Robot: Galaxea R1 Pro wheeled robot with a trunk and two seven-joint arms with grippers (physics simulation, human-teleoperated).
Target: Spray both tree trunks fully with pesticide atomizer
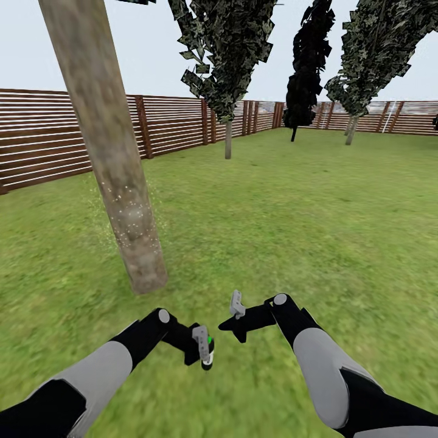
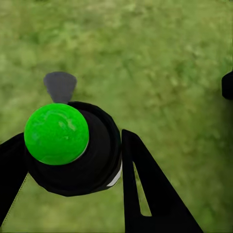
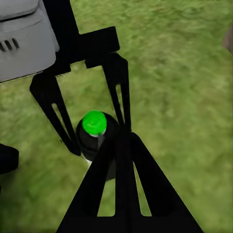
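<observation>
Grass lawn [image 1: 255,213] spreads to a slatted wooden fence [image 1: 170,125], with slim dark trees along it. Close ahead on the left, the thick leaning tree trunk [image 1: 115,164] shows a speckled mist at mid-height. The left gripper [image 1: 204,351] has its jaws clenched on the spray bottle [image 2: 73,150], whose top now shows green. The right gripper [image 1: 237,306] hovers just beside; its jaws stand closed. Sweep the nozzle slowly along the trunk, probably upward and down to the base.

One thick leaning tree trunk [image 1: 109,152] up close. Three slimmer dark trees [image 1: 228,55] farther back along one slatted wooden fence [image 1: 170,125]. Two arms, two grippers (left gripper [image 1: 204,350], right gripper [image 1: 236,306]). One green-topped atomizer [image 2: 68,145].
</observation>
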